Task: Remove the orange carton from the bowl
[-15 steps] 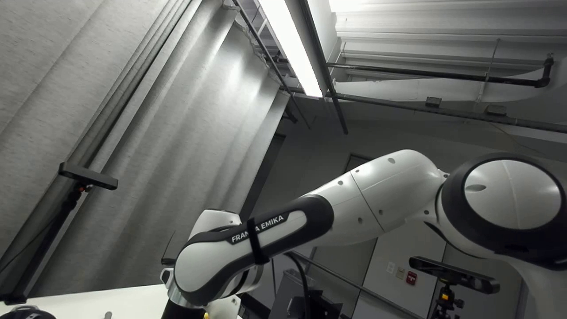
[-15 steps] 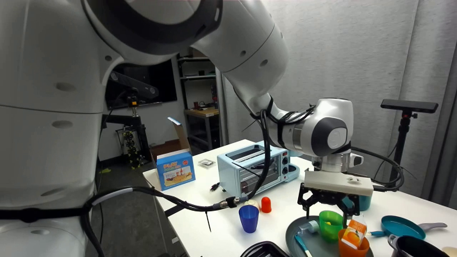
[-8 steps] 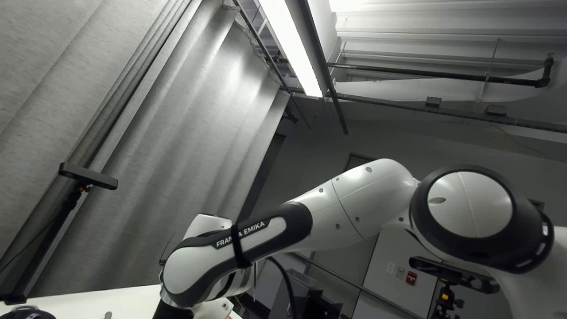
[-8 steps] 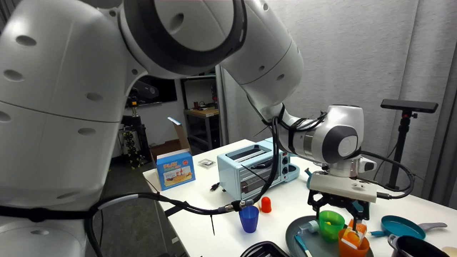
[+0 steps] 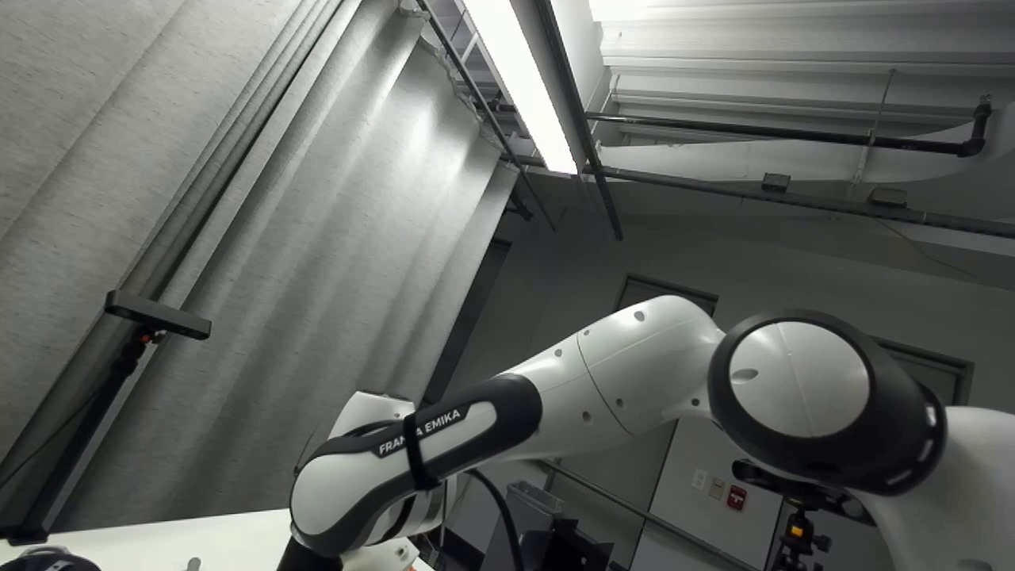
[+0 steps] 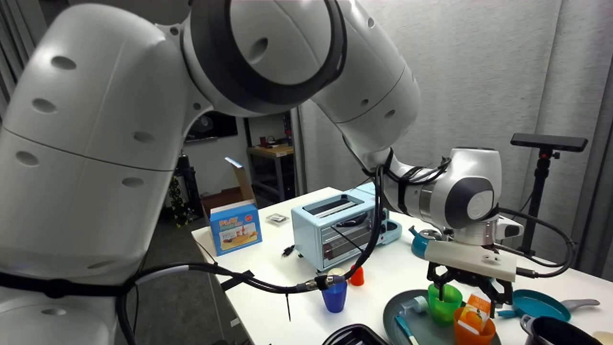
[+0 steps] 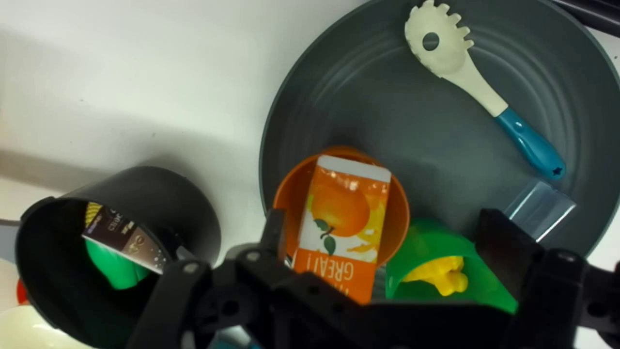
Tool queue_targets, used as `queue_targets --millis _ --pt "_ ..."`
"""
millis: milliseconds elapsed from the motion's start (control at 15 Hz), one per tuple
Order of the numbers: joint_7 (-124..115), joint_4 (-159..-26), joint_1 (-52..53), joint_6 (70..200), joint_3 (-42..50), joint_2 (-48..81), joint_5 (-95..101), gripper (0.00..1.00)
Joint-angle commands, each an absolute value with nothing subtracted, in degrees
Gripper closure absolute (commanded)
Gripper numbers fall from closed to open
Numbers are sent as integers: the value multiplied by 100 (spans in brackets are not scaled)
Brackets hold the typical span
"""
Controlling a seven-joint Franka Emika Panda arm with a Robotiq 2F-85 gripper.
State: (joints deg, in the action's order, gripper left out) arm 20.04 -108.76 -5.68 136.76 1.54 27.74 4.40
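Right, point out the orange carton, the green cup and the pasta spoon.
Orange carton (image 7: 343, 220), wrist view: printed face.
Green cup (image 6: 441, 312), in an exterior view: outer wall.
Pasta spoon (image 7: 477, 89), wrist view: pale neck.

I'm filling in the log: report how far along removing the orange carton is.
Done: the gripper is open and near the orange carton. In hand: apparently the grasp; in the wrist view the carton shows within the open span, but nothing is gripped. Left: closing on it, lifting it out of the orange cup, where it sits, and setting it down elsewhere.
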Motion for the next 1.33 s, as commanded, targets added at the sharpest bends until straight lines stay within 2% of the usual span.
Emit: queue_targets --millis 0,1267 --pt "1770 -10714 -568 13782 182 2936 530 0" --pt "1524 -9776 -571 13587 190 3640 503 0"
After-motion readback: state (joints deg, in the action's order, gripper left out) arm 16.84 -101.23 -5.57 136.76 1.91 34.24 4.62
